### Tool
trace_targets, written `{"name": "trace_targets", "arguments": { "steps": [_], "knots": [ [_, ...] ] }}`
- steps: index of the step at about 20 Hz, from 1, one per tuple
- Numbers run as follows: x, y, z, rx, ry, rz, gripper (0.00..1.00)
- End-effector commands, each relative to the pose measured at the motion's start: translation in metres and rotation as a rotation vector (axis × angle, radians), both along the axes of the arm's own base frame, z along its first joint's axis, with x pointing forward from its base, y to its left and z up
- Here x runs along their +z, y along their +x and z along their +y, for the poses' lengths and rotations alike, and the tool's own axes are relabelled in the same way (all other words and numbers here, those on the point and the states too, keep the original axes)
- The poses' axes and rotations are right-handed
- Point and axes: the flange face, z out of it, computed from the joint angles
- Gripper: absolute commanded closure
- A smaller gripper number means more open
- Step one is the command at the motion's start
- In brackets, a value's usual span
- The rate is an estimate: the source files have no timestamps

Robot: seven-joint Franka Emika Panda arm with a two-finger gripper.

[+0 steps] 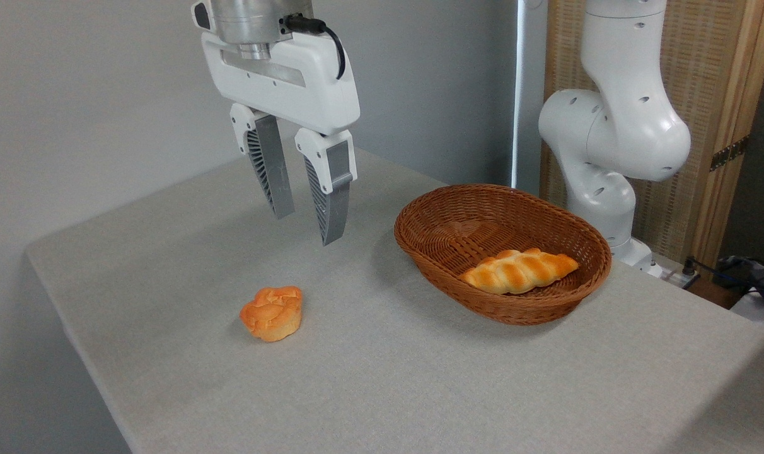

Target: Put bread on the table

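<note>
The bread, a small orange-brown bun with a lumpy top, lies on the grey-clothed table, left of centre near the front. My gripper hangs in the air above and slightly behind the bun, well clear of it. Its two grey ribbed fingers stand apart with nothing between them, so it is open.
A brown oval wicker basket stands to the right of the gripper and holds a pale golden braided loaf. The arm's white base rises behind the basket. The table's left edge runs well away from the bun.
</note>
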Motion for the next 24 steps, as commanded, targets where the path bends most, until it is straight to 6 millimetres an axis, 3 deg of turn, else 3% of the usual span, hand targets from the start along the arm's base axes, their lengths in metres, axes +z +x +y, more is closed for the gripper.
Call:
{"name": "trace_targets", "arguments": {
  "steps": [1, 24],
  "knots": [
    [0.0024, -0.0078, 0.0038, -0.079, 0.004, 0.045, 0.0],
    [0.0028, -0.0076, 0.0041, -0.041, -0.064, 0.043, 0.0]
  ]
}}
